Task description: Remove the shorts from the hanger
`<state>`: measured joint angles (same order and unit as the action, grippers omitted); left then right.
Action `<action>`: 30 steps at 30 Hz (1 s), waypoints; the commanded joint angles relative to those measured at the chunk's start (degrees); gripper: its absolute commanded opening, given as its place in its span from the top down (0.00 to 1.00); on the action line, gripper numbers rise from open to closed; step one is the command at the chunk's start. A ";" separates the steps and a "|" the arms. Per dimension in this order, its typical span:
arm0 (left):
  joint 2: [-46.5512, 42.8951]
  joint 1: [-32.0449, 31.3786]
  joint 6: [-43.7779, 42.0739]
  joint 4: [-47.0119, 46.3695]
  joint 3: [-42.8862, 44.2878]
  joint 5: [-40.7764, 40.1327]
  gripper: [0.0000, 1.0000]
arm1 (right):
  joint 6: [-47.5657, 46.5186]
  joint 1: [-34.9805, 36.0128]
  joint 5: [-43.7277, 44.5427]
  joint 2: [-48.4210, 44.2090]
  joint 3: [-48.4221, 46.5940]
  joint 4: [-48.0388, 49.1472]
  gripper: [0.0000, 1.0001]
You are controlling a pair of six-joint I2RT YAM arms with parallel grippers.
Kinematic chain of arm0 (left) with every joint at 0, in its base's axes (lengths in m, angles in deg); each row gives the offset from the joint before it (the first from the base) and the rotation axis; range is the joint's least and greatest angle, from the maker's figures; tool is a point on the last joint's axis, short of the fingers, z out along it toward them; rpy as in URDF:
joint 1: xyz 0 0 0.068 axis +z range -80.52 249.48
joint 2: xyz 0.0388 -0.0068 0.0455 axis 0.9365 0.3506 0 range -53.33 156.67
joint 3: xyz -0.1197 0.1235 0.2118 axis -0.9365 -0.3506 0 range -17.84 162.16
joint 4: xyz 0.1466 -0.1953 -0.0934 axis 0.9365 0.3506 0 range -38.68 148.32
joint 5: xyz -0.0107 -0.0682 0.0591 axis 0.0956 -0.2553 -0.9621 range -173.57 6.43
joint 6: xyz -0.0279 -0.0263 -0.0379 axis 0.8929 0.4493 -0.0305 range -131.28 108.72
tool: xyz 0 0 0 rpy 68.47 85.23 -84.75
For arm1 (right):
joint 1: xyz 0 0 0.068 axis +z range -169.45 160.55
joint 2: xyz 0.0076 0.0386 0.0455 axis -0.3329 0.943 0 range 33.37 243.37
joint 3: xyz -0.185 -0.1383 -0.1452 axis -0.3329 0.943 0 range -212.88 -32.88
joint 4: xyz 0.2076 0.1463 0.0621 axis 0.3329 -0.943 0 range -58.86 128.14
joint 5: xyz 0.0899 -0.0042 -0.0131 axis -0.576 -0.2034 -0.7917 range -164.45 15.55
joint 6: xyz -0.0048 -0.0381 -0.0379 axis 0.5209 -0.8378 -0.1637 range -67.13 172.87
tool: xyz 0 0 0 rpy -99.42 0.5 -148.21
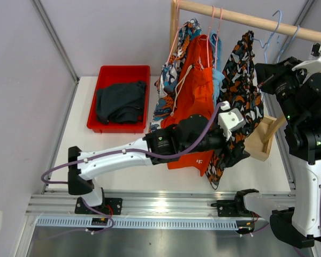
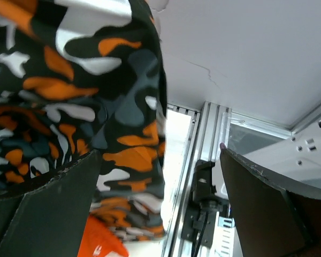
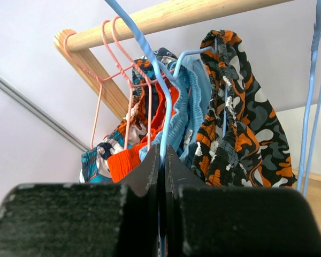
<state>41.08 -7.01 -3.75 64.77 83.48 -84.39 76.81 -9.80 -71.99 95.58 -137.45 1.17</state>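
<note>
My left gripper (image 2: pixel 158 155) gapes wide at the hem of the orange-black-white blotched shorts (image 1: pixel 241 91). They hang lengthwise from the wooden rail (image 1: pixel 246 19), waistband at twelve, hem at six, with white table (image 1: pixel 257 171) showing toward five. My right gripper (image 3: pixel 161 155) is pinched tight on the blue hanger (image 3: pixel 144 51) wire. The black shorts (image 1: pixel 120 101) lie in the red tray (image 1: pixel 146 96) at ten.

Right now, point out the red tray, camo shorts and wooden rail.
red tray (image 1: pixel 123 73): top view, bare floor at its far end.
camo shorts (image 1: pixel 245 80): top view, upper part of the fabric.
wooden rail (image 1: pixel 246 19): top view, middle of the bar.
</note>
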 commanded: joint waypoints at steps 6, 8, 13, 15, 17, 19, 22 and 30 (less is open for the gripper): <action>6.83 -0.24 -0.67 -3.96 10.83 0.04 0.04 | 1.01 0.28 -5.53 -2.98 -2.56 -2.05 1.00; 7.80 -0.15 -0.85 -4.57 11.88 -3.12 0.15 | 1.89 0.37 -6.41 -3.33 -2.48 -3.02 1.00; 7.90 0.29 -0.24 -8.96 9.60 -4.19 0.78 | 3.13 0.37 -6.68 -3.68 -2.04 -4.25 1.00; 7.46 0.29 0.03 -9.76 7.51 -4.80 0.96 | 2.95 0.28 -6.15 -3.42 -2.04 -4.34 1.00; 5.97 0.20 0.73 -10.72 4.96 -5.42 1.00 | 2.34 0.28 -5.19 -3.16 -2.04 -4.07 1.00; 2.64 -0.06 1.61 -12.65 0.65 -5.16 1.00 | 1.64 0.28 -3.26 -2.63 -2.12 -3.72 1.00; -1.50 -1.90 3.63 -15.45 -11.34 -5.42 1.00 | 0.23 0.19 -1.50 -1.75 -2.56 -2.85 1.00; -11.52 -12.89 10.82 -19.34 -32.92 -9.99 1.00 | -2.94 -1.39 2.99 3.96 -8.19 -2.84 1.00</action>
<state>31.42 -15.71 1.99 45.58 55.96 -93.28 76.00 -10.15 -72.45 99.04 -141.24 -7.94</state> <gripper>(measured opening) 0.014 0.036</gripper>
